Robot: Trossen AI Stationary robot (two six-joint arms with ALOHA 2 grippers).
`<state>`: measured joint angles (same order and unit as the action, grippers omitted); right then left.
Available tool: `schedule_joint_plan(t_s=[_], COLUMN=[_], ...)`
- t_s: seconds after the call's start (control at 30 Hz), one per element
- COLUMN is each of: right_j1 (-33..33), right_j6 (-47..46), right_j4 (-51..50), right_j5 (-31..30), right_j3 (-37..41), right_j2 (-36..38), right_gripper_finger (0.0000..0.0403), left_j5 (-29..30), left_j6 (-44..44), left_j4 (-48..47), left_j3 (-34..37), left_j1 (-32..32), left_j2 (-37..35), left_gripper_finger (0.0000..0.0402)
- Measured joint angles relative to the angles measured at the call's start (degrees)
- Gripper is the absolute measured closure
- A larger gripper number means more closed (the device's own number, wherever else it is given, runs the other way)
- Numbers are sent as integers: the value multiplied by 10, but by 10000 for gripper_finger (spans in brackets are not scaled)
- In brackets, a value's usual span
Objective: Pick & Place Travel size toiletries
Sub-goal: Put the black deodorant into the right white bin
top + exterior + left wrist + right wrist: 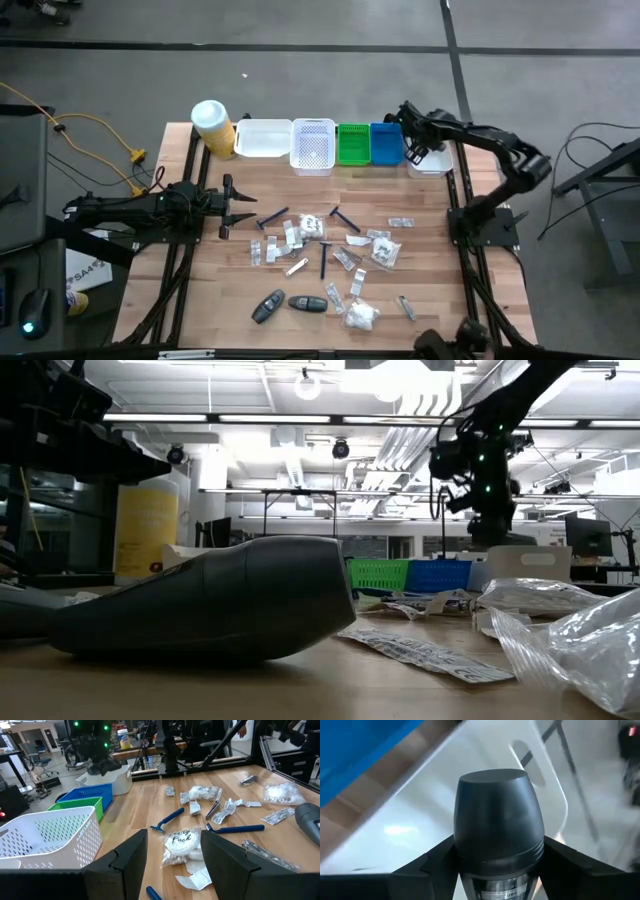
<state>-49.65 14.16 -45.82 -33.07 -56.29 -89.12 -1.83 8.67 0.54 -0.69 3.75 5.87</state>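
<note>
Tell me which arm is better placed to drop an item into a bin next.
Right. The right gripper hangs over the white bin with its jaws opening around a dark capped bottle; the left gripper sits open and empty beside the scattered toiletries.

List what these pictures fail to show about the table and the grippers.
- High view: the small clear sachets are too tiny to read.
- Low view: a dark grey rounded object blocks the table behind it.
- Right wrist view: the dark-capped bottle in the right gripper hides part of the white bin below.
</note>
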Motion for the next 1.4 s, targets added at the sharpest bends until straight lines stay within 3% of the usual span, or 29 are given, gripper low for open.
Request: schedule_joint_plan(t_s=[0.2, 0.33, 0.5, 0.7, 0.83, 0.97, 1.23, 1.4], right_j1=[3, 4, 4, 16, 45, 86, 177, 272], right_j6=[147, 197, 210, 187, 114, -43, -334, -426], right_j4=[18, 20, 20, 12, -19, -86, -234, -250], right_j5=[-30, -30, -36, -84, -92, -70, 138, 145], right_j3=[0, 0, 0, 0, 0, 0, -1, 0], right_j2=[-39, -52, -53, -53, -35, 7, 119, 193], right_gripper_finger=[182, 174, 147, 96, 75, 73, 90, 94], left_j5=[0, 0, -3, -2, -2, -2, -2, -2], left_j6=[0, 0, 0, 0, 0, 0, 0, 0], left_j4=[0, 0, 0, 0, 0, 0, 0, 0], left_j3=[0, 0, 0, 0, 0, 0, 0, 0], left_j1=[0, 0, 0, 0, 0, 0, 0, 0], left_j2=[0, 0, 0, 0, 0, 0, 0, 0], left_gripper_finger=[218, 218, 218, 218, 218, 218, 218, 218])
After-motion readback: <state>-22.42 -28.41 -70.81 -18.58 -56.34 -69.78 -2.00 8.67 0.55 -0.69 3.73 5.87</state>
